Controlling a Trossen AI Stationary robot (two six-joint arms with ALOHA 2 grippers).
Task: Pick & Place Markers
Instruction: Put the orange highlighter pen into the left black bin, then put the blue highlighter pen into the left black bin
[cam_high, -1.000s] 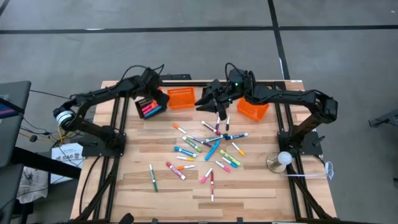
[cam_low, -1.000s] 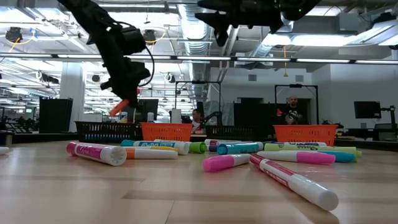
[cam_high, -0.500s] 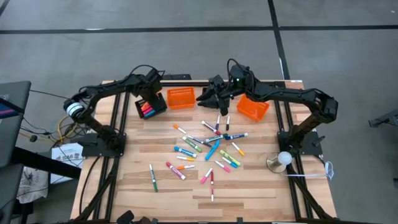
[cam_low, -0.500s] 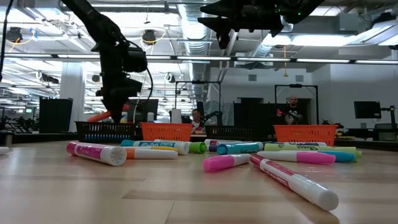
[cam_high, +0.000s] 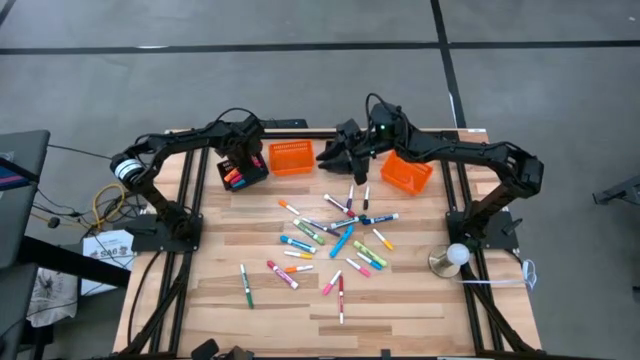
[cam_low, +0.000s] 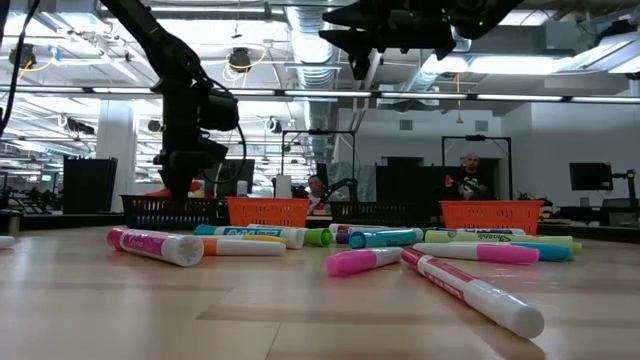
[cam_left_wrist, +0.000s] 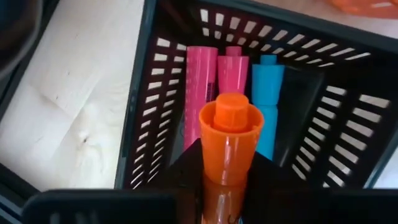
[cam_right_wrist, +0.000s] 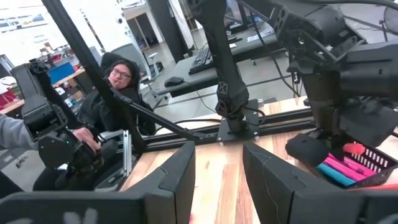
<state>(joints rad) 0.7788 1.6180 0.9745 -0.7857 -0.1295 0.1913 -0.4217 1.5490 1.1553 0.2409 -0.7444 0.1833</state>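
Observation:
Several markers (cam_high: 335, 235) lie scattered on the wooden table's middle; in the low view they (cam_low: 360, 262) lie on their sides. My left gripper (cam_high: 238, 163) points down over the black basket (cam_high: 240, 175) at the far left, shut on an orange marker (cam_left_wrist: 229, 134). Pink and blue markers (cam_left_wrist: 233, 71) lie inside that basket (cam_left_wrist: 155, 112). My right gripper (cam_high: 325, 157) hovers high over the table's far middle, pointing level toward the left; its fingers (cam_right_wrist: 180, 177) stand apart with nothing between them. My left gripper pinches the orange marker's barrel (cam_left_wrist: 227, 183) just behind the cap, between its two fingers. The fingers come from above and the marker runs along them, cap end down into the black basket. Whether the cap touches the markers below, I cannot tell.
An orange basket (cam_high: 291, 157) stands right of the black one, and another (cam_high: 405, 173) at the far right. A white ball on a round stand (cam_high: 455, 256) sits near the right edge. A person (cam_right_wrist: 121, 78) sits beyond the table's near left corner.
My left gripper has gone down toward the black basket and tipped from slanting to pointing almost straight down, rolling as it went. The orange marker came down with it, from well above the basket to the basket's rim.

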